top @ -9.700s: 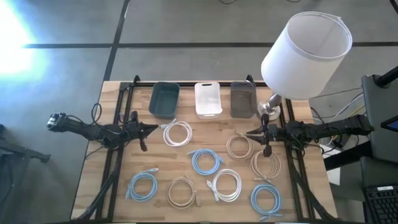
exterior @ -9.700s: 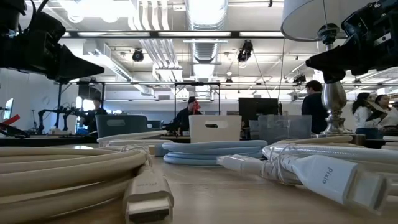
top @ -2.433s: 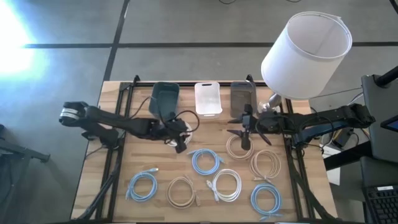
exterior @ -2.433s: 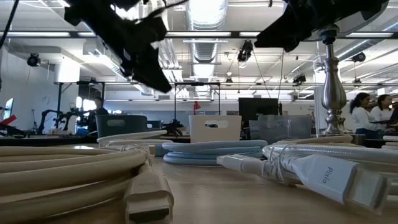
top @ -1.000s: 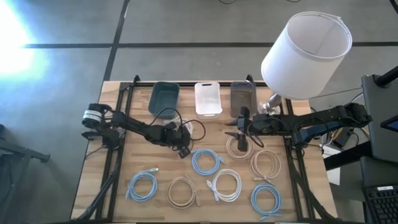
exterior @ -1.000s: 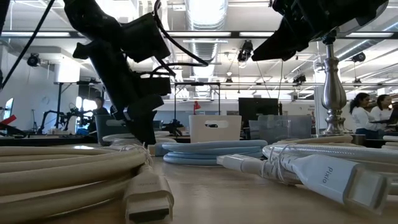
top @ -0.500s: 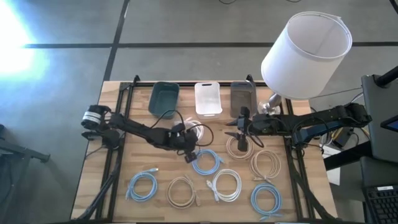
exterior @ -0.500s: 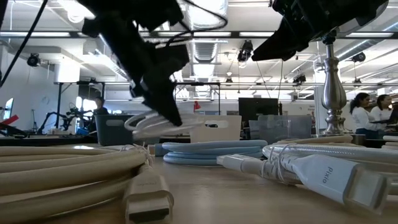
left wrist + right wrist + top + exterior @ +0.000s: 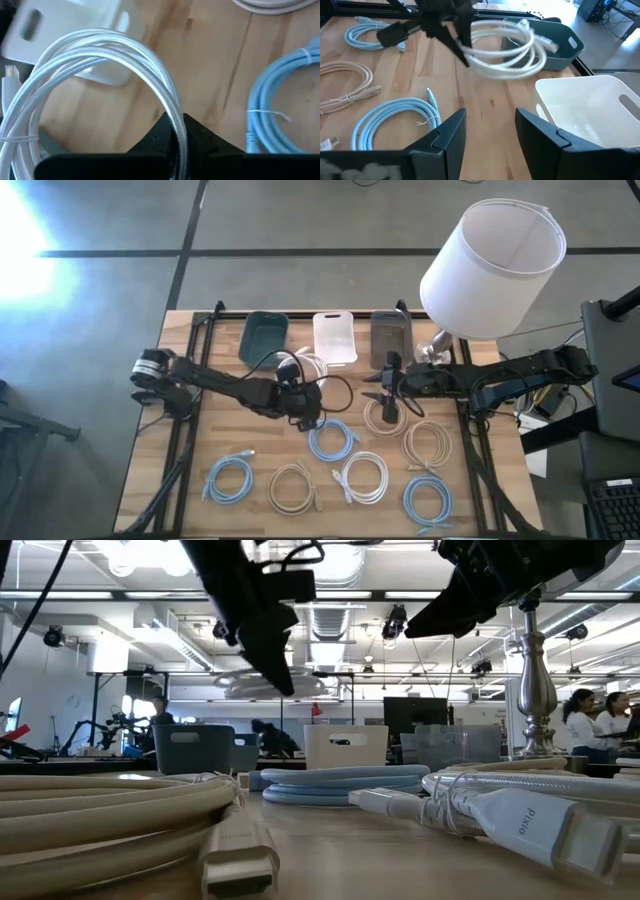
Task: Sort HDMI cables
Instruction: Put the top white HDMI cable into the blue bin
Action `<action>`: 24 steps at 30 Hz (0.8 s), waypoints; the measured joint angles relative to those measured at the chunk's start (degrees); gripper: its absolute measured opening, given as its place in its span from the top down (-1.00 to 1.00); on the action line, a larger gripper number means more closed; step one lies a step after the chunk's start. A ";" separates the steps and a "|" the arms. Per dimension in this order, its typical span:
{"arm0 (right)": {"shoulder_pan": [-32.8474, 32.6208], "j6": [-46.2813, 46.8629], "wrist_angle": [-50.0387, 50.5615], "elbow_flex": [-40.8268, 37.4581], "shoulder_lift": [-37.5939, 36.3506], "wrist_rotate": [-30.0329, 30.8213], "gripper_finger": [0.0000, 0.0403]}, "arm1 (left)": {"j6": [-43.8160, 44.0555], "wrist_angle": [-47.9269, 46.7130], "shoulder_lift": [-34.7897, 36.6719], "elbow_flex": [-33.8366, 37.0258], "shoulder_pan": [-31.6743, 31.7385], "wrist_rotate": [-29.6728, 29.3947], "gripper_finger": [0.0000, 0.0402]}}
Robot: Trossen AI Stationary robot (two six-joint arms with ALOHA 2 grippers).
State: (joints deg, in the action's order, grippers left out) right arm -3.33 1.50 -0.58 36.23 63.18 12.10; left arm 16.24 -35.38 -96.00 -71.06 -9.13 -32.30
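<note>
You are seeing only one readable marking: small raised lettering on the white HDMI plug (image 9: 545, 830) lying nearest the low camera on the wooden surface (image 9: 400, 860). It is reading roughly as "Pixio", though the letters are showing tilted and faint. Nothing else in any view is carrying legible text, numbers or signs.

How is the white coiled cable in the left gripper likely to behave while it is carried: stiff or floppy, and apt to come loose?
The white coiled cable hangs off the table from the left gripper, pinched at one side of the coil.
It keeps a round loop, so it is probably springy rather than limp.
It looks light for its size.
A thin tie shows on its loops, so it likely stays coiled, though it may swing.
</note>
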 joint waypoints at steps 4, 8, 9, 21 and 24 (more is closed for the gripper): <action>0.00 0.00 0.06 0.00 0.00 -0.01 0.17 | -3.02 -2.58 1.40 -2.00 0.02 -1.46 0.85; 0.02 0.00 0.41 0.00 0.00 0.00 0.17 | -5.93 -3.08 4.63 -1.68 0.02 -1.75 0.86; 0.02 0.00 0.42 -0.02 0.00 0.00 0.17 | -5.94 -3.63 5.80 -1.54 0.02 -2.33 0.86; 0.00 0.02 0.36 -0.02 0.00 -0.01 0.17 | 0.04 -3.74 21.19 8.36 1.92 -15.65 0.86; -0.02 0.02 0.35 -0.02 0.01 -0.01 0.17 | 3.18 -2.96 23.71 12.95 3.36 -16.41 0.86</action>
State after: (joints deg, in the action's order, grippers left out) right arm -3.36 1.52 -0.23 36.21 63.18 12.09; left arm 19.41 -38.34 -72.29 -58.11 -5.77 -48.70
